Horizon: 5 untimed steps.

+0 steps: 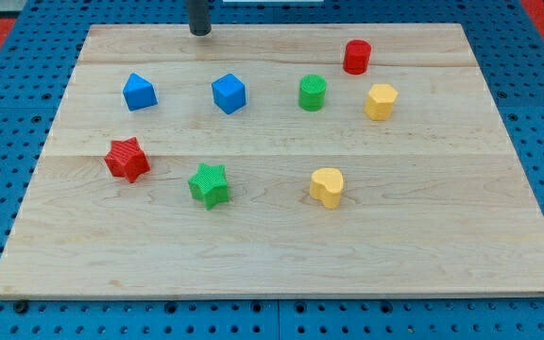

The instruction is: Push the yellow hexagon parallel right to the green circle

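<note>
The yellow hexagon (381, 101) lies on the wooden board at the upper right. The green circle (313, 93) stands just to its left, slightly higher in the view. My tip (200, 32) rests at the board's top edge, left of centre, well apart from both blocks; the nearest block is the blue cube (229, 93) below it.
A red cylinder (356, 57) stands just above the yellow hexagon. A second blue block (140, 92) is at upper left. A red star (127, 159) and a green star (210, 184) lie lower left. A yellow heart (327, 187) lies lower centre. The board (461, 236) sits on a blue pegboard.
</note>
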### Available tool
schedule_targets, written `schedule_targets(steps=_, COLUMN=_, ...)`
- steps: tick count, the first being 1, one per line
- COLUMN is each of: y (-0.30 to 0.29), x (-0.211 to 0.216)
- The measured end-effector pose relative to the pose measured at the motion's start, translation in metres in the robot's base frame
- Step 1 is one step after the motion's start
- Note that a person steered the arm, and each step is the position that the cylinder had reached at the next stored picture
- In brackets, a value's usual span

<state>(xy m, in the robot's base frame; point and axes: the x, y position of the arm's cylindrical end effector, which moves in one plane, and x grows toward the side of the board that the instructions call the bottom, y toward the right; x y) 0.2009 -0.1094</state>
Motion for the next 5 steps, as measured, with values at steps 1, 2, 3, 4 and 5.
schedule_targets(steps=1, y=0.000, x=0.000)
schedule_targets(steps=2, y=0.000, x=0.000)
schedule_targets(steps=3, y=0.005, x=0.003)
schedule_targets(steps=4, y=0.020, x=0.019)
schedule_targets(steps=5, y=0.054, x=0.022)
